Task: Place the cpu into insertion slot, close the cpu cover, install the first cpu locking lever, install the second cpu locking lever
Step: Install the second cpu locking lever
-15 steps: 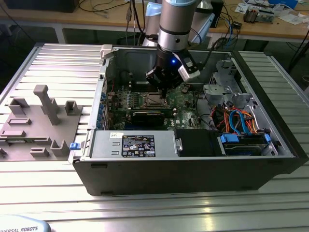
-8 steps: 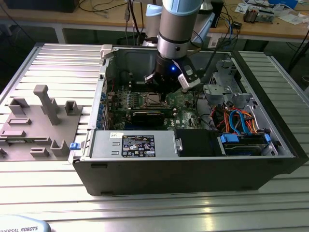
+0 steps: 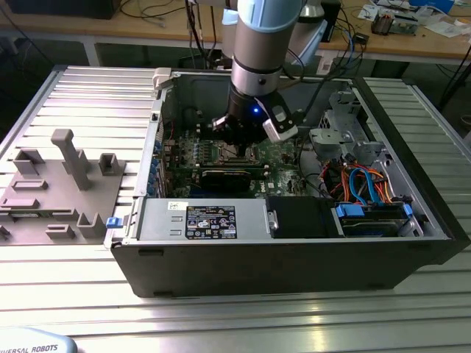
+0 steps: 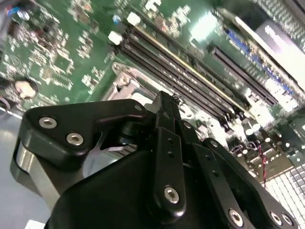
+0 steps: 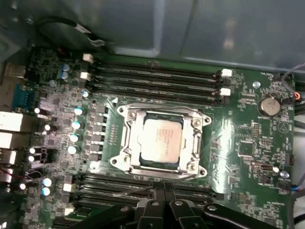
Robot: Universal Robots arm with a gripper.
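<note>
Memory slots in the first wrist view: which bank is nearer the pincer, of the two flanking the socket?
The memory slots below the socket; the pincer sits over them. The other bank lies beyond the cpu.

Nothing there could be read with any certainty. A black-and-white label (image 3: 210, 221) sat on the grey box at the front of the case, crowded with fine print and small marks, all too small to make out. A little white sticker (image 3: 176, 207) lay just beside it, equally illegible. Dark lettering ran along a pale cover (image 3: 33, 347) at the exterior view's lower left corner. In the first wrist view, the cpu (image 5: 161, 139) bore faint, blurred engraving on its metal top.
</note>
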